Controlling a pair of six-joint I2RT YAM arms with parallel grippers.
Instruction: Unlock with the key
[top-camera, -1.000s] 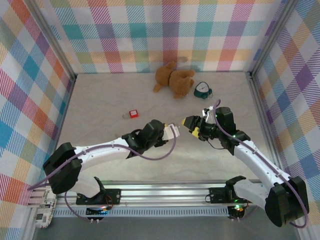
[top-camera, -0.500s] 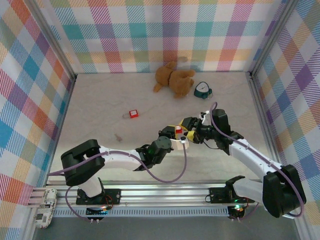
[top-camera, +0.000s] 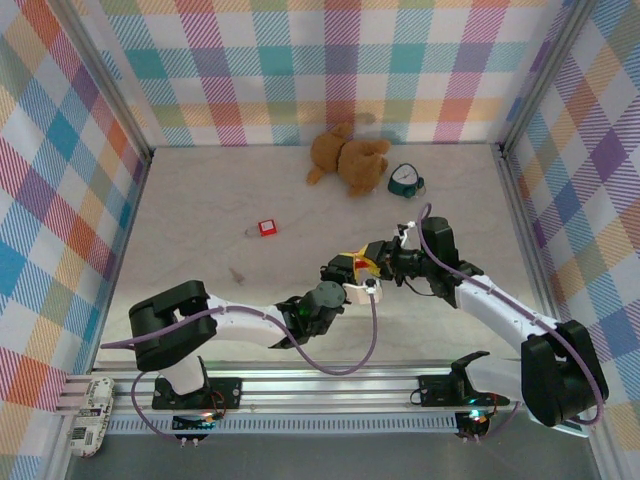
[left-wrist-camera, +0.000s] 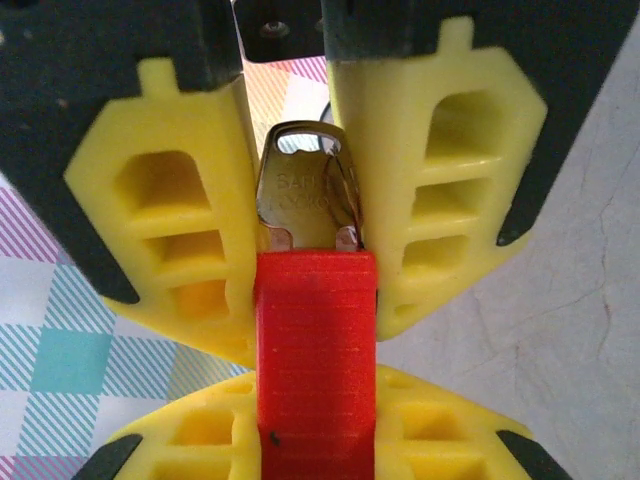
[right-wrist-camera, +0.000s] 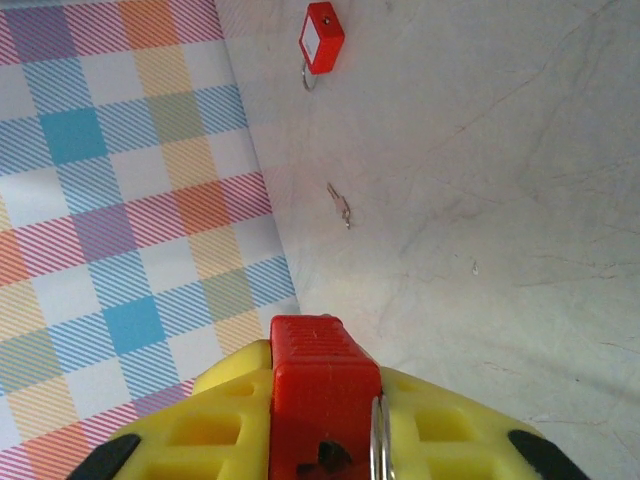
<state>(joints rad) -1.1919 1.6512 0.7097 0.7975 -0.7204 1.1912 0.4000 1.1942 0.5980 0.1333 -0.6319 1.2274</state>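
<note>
The key (left-wrist-camera: 305, 195) sat clenched by its bow in the right gripper (left-wrist-camera: 308, 250), its long axis in line with the fingers and running straight into the end of the red padlock (left-wrist-camera: 315, 350), which the facing left gripper (right-wrist-camera: 325, 380) grasped

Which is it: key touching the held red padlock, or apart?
Touching. Left wrist view shows the key seated into the top of the held red padlock, no gap.

Left gripper (top-camera: 348, 268) and right gripper (top-camera: 371, 262) meet fingertip to fingertip, with a red padlock (top-camera: 358, 265) between them. Second red padlock (top-camera: 266, 228) lies well apart, beyond the left fingers.
</note>
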